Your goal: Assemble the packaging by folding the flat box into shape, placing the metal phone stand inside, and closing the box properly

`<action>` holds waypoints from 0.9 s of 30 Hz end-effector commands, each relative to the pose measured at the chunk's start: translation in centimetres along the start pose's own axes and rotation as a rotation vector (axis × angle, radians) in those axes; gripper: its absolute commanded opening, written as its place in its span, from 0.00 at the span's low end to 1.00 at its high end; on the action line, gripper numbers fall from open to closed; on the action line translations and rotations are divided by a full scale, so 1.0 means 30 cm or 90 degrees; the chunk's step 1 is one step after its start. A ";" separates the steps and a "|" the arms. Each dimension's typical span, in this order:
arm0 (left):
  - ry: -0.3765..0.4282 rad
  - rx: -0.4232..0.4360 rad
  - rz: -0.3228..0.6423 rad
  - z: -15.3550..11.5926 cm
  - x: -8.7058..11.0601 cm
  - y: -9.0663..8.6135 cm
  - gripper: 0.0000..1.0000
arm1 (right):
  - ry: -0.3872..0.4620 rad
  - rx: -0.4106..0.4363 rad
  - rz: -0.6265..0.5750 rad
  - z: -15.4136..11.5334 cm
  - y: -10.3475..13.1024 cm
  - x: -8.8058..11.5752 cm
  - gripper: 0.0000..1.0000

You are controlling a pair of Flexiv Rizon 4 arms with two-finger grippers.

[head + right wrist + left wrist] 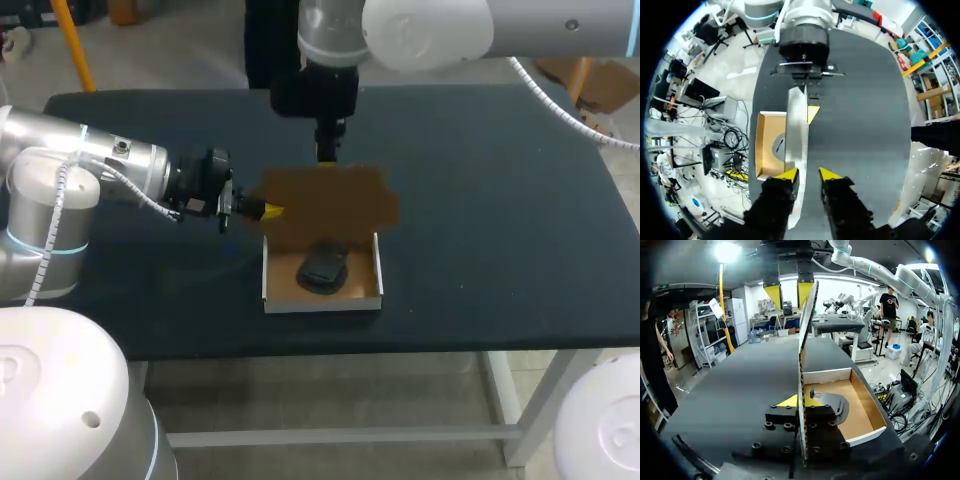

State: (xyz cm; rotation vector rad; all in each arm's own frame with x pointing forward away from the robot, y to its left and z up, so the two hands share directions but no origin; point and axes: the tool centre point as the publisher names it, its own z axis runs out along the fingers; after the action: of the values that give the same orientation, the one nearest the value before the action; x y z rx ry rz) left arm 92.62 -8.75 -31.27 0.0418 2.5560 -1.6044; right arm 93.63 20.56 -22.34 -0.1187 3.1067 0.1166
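Brown cardboard lid (325,205) rises from the far side of the white-walled box tray (322,303). The dark metal phone stand (323,270) lies inside the tray. From above, the left gripper (265,211) meets the lid's left edge and the right gripper (328,152) its far edge. The left wrist view shows the lid edge-on, pinched between the left fingertips. Both wrist views show the right fingers spread, with the lid leaning against one. The tray sits near the front middle of the dark table (500,220).
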 end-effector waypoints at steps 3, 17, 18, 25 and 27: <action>0.001 0.001 0.001 0.005 0.001 0.007 0.00 | -0.006 -0.005 -0.001 0.009 -0.011 0.031 0.28; 0.001 0.001 0.001 0.005 0.001 0.007 0.00 | -0.003 -0.006 -0.002 0.034 -0.014 0.068 0.29; 0.001 0.001 0.001 0.005 0.001 0.007 0.00 | -0.002 -0.006 -0.002 0.035 -0.014 0.070 0.29; 0.001 0.001 0.001 0.005 0.001 0.007 0.00 | -0.001 -0.003 -0.001 0.046 -0.016 0.075 0.29; 0.001 0.001 0.001 0.005 0.001 0.007 0.00 | -0.002 -0.001 0.000 0.051 -0.014 0.075 0.30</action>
State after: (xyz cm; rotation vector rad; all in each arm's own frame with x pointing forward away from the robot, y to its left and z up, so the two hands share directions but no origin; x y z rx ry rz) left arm 92.53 -8.77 -31.32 0.0429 2.5561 -1.6044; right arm 91.64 20.04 -23.64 -0.1204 3.1079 0.1213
